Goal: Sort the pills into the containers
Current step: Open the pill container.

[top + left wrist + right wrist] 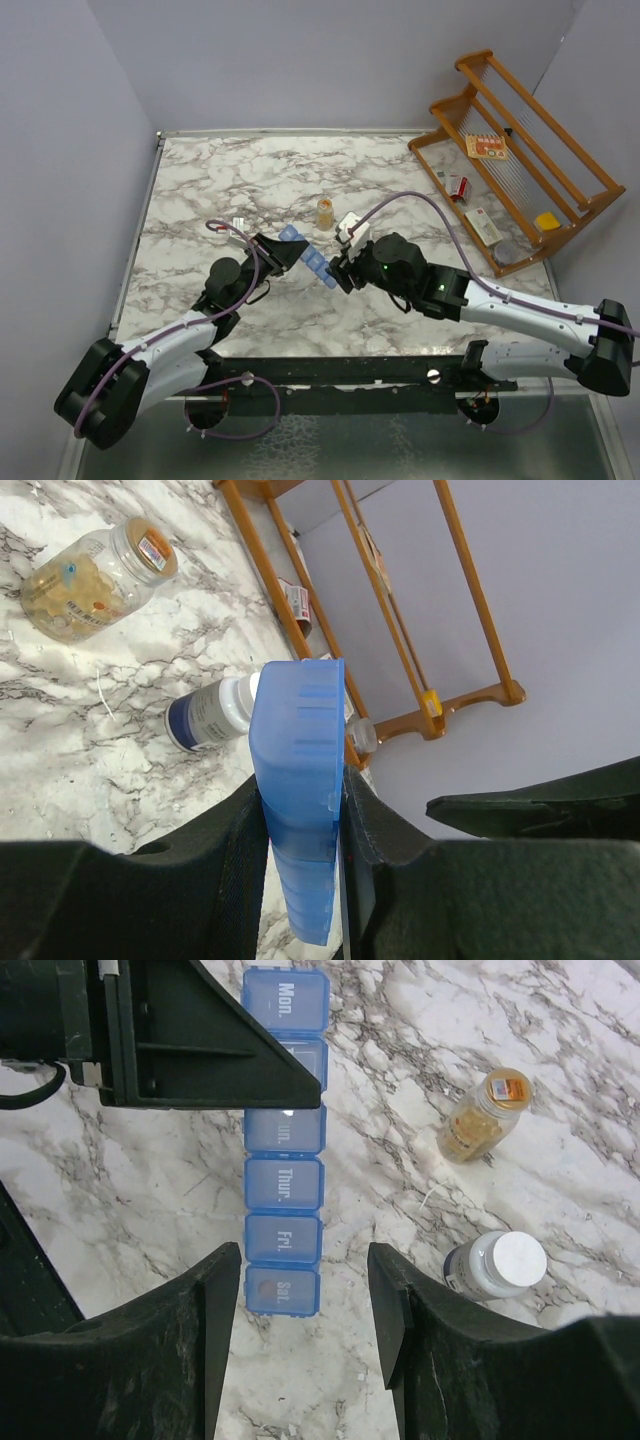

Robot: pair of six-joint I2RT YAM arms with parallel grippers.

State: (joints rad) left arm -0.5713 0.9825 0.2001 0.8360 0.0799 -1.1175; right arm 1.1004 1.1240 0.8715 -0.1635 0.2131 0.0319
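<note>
**Overhead and wrist views, both arms at the pill organizer.** The blue translucent pill organizer (308, 256) is seen near the middle of the marble table (220, 180), between the two grippers. It is a single narrow strip of lidded compartments. In the right wrist view the lids marked Mon., Thur., Fri. and Sat. can be read, and every lid in view is shown closed. A faint round mark is visible through the Sat. lid; what it is cannot be told.

The left gripper (283, 252) is clamped on the organizer. In the left wrist view the strip is pinched edgewise between the two black fingers (245, 840), and its free end projects past them. Part of the strip near the Mon. end is hidden by this gripper in the right wrist view. The organizer is raised off the table.

The right gripper (305, 1255) is positioned at the Sat. end with its jaws apart. One finger (215, 1300) is seen on each side of the last compartment, with marble visible between finger and plastic on both sides.

An amber bottle (482, 1118) with pale contents and a dark bottle with a white cap (497, 1265) are seen near each other, to one side of the strip and apart from it. A wooden rack (560, 160) holding several small packages is seen at the far right corner of the table.
</note>
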